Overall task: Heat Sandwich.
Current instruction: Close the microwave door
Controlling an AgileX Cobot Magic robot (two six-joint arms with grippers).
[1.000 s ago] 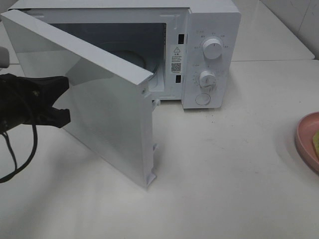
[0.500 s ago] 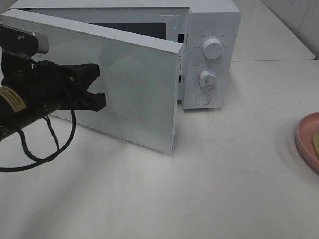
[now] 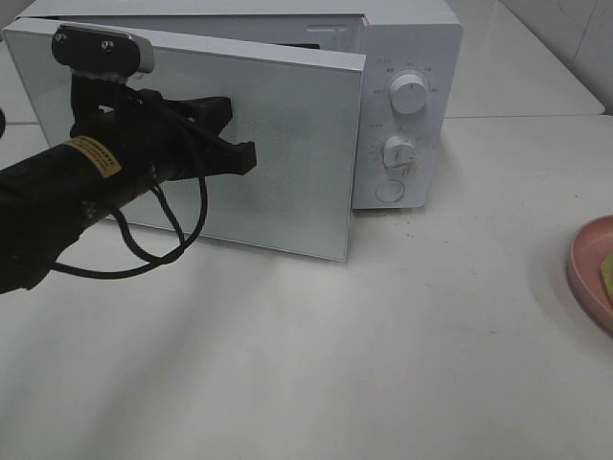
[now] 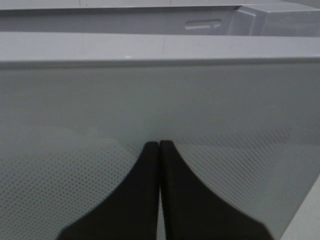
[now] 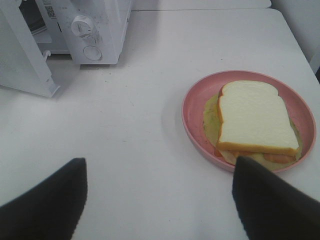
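Note:
The white microwave stands at the back of the table, its door swung almost against the body. My left gripper is shut and empty, with its tips pressed on the door's outer face; the left wrist view shows the closed tips against the dotted door panel. The sandwich, white bread over tan and pale yellow-green layers, lies on the pink plate. My right gripper hovers open in front of the plate, holding nothing. It is out of the high view.
In the high view the pink plate is cut off by the right edge. The microwave's two knobs and a round button sit on its right panel. In the right wrist view the door's lower corner still stands out from the microwave body.
The microwave door has swung from wide open to nearly shut. My left gripper has travelled right and up with it, staying shut. The right gripper has not changed.

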